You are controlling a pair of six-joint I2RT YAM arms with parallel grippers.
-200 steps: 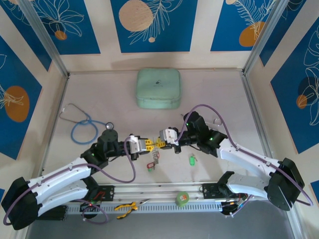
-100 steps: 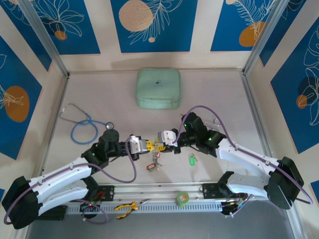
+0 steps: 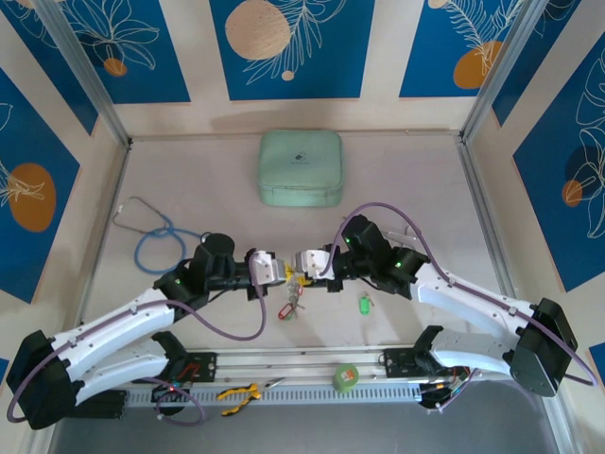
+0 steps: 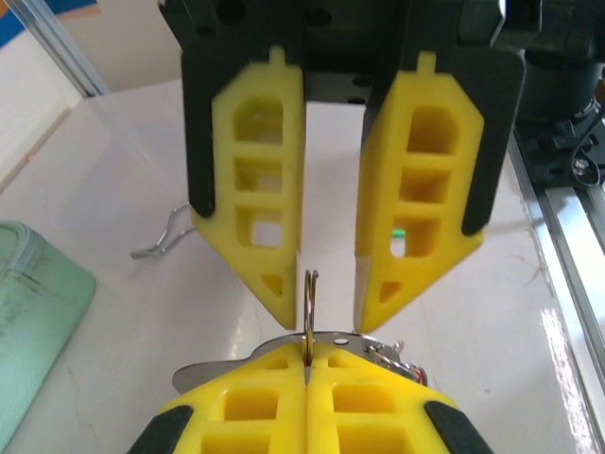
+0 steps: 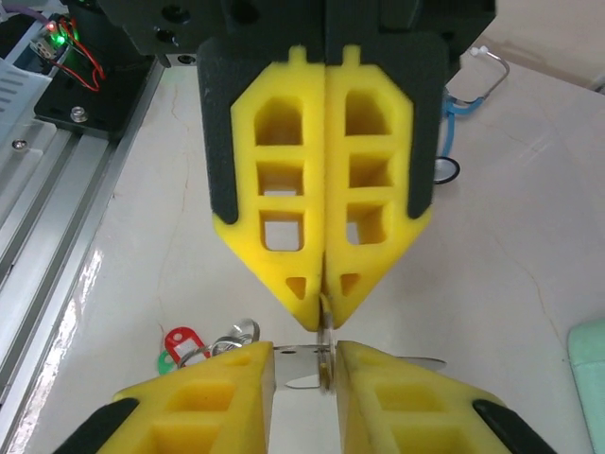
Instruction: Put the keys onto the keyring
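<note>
Yellow right claw has parted; left claw clamps keyring.

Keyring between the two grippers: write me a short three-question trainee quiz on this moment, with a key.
1. True or false: the left gripper is shut on the keyring.
2. The loose key lying on the table near the right arm carries a tag of which colour? A red, B green, C blue.
3. Fill in: the right gripper has its jaws ___, one on each side of the ring.
Key: 1 true; 2 B; 3 open.
</note>
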